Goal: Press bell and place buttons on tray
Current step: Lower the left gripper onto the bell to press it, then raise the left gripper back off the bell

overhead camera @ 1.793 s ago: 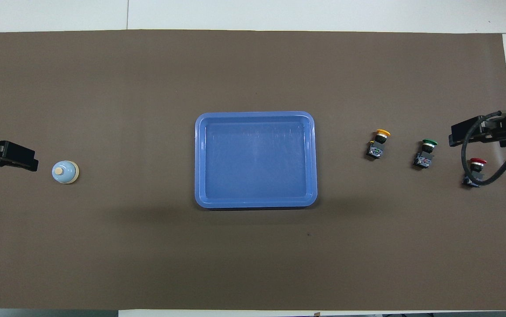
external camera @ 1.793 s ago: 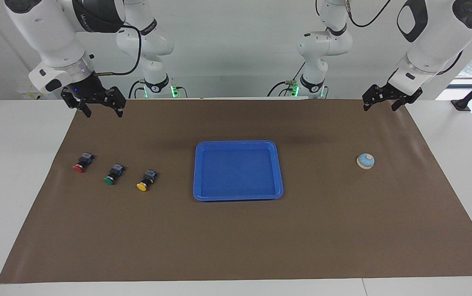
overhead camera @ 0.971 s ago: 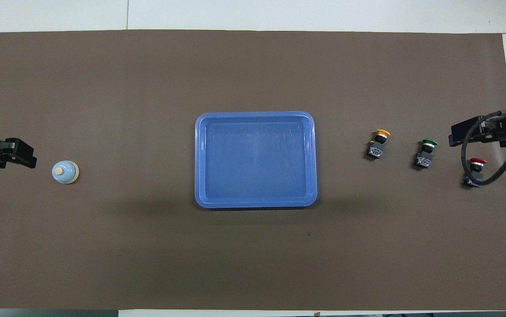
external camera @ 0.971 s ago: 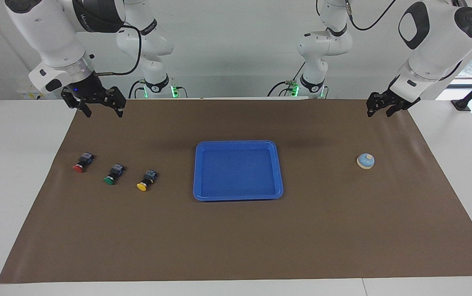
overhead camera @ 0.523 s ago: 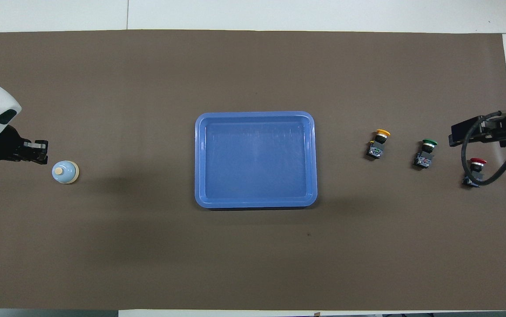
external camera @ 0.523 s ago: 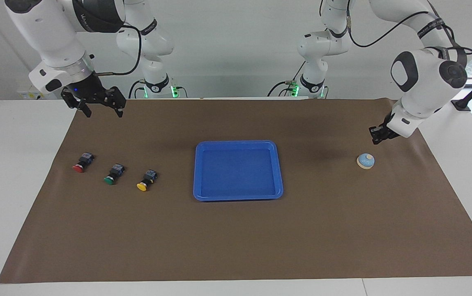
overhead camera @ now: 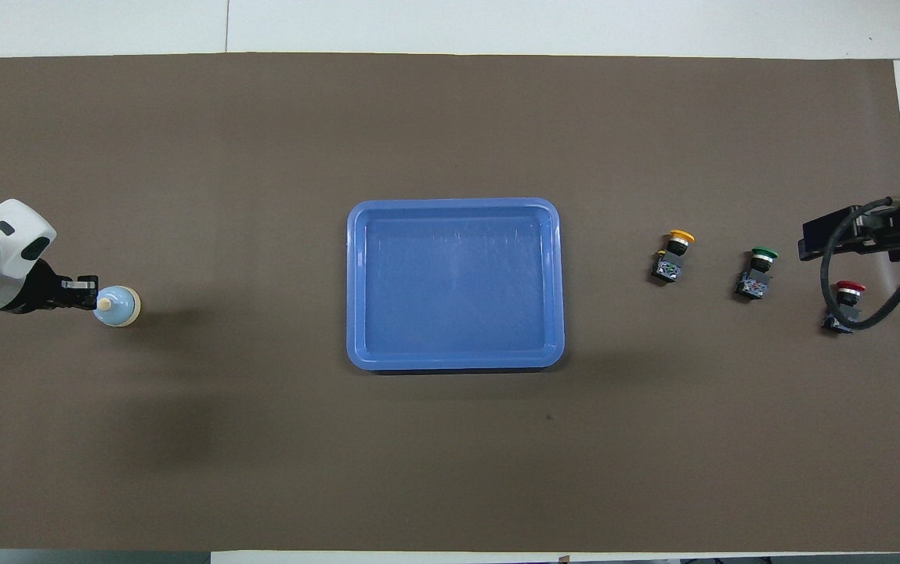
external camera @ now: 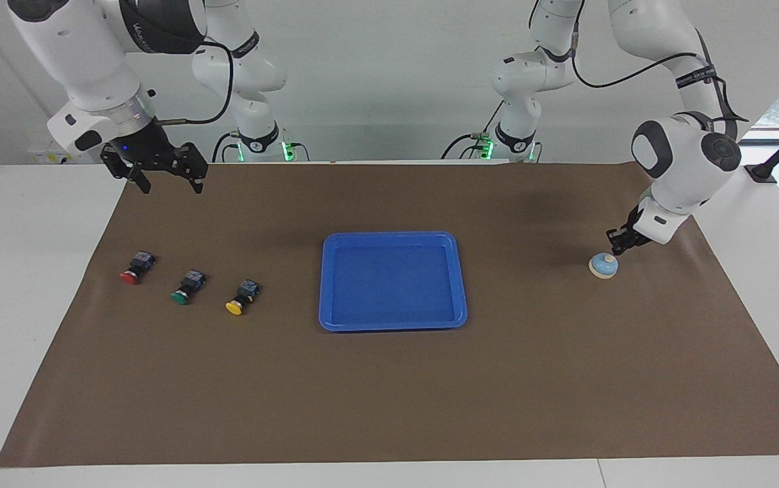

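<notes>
The light blue bell (external camera: 603,266) (overhead camera: 117,305) sits toward the left arm's end of the table. My left gripper (external camera: 615,249) (overhead camera: 91,295) is shut, its tips just above the bell's cream knob, a hair to its side. A bright blue tray (external camera: 392,325) (overhead camera: 356,282) lies in the middle. Toward the right arm's end lie three buttons in a row: yellow (external camera: 241,299) (overhead camera: 674,254), green (external camera: 187,287) (overhead camera: 757,272) and red (external camera: 135,267) (overhead camera: 843,304). My right gripper (external camera: 167,184) (overhead camera: 837,239) waits open, high over the mat's edge near the red button.
A brown mat (external camera: 389,393) covers most of the white table (external camera: 16,271). A black cable (overhead camera: 872,309) from the right arm loops over the red button in the overhead view.
The left arm swung down from the mat's edge to the bell and its gripper closed. The right arm, tray and buttons stayed put.
</notes>
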`<act>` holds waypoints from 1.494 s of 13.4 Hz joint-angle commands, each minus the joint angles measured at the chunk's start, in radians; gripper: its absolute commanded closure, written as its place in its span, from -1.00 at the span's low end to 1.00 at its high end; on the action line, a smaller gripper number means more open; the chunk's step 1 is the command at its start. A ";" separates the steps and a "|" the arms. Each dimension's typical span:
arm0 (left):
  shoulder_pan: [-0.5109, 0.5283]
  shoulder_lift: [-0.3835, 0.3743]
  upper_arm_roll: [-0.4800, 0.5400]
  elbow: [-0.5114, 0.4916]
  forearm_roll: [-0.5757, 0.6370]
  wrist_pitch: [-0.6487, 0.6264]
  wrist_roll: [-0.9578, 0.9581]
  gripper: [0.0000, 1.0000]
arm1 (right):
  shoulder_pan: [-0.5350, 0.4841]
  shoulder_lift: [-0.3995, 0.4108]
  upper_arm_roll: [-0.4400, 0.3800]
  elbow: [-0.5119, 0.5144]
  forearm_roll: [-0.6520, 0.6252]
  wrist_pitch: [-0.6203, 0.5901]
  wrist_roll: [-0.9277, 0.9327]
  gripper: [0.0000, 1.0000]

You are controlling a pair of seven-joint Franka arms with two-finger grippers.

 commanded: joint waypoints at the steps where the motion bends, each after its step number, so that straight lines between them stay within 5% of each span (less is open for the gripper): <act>1: 0.007 0.014 -0.005 -0.024 0.013 0.055 0.008 1.00 | -0.016 -0.017 0.007 -0.015 0.006 -0.005 -0.025 -1.00; 5: 0.009 0.037 -0.005 -0.080 0.013 0.141 0.011 1.00 | -0.017 -0.017 0.007 -0.015 0.006 -0.005 -0.025 -1.00; 8: -0.004 0.035 -0.007 0.069 0.013 -0.055 0.010 1.00 | -0.016 -0.017 0.009 -0.015 0.006 -0.005 -0.025 -1.00; 10: -0.014 0.027 -0.011 0.258 0.015 -0.317 0.010 1.00 | -0.016 -0.017 0.007 -0.015 0.006 -0.005 -0.025 -1.00; 11: -0.037 0.025 -0.011 0.342 0.013 -0.435 0.005 0.31 | -0.016 -0.017 0.009 -0.015 0.006 -0.005 -0.023 -1.00; 12: -0.051 0.013 -0.013 0.402 0.013 -0.521 0.000 -0.99 | -0.016 -0.017 0.009 -0.015 0.006 -0.005 -0.025 -1.00; 16: -0.069 -0.035 -0.017 0.521 0.005 -0.689 0.002 -1.00 | -0.016 -0.017 0.009 -0.015 0.006 -0.005 -0.023 -1.00; 20: -0.076 -0.048 -0.019 0.554 0.004 -0.717 0.000 -1.00 | -0.016 -0.017 0.009 -0.015 0.006 -0.005 -0.023 -1.00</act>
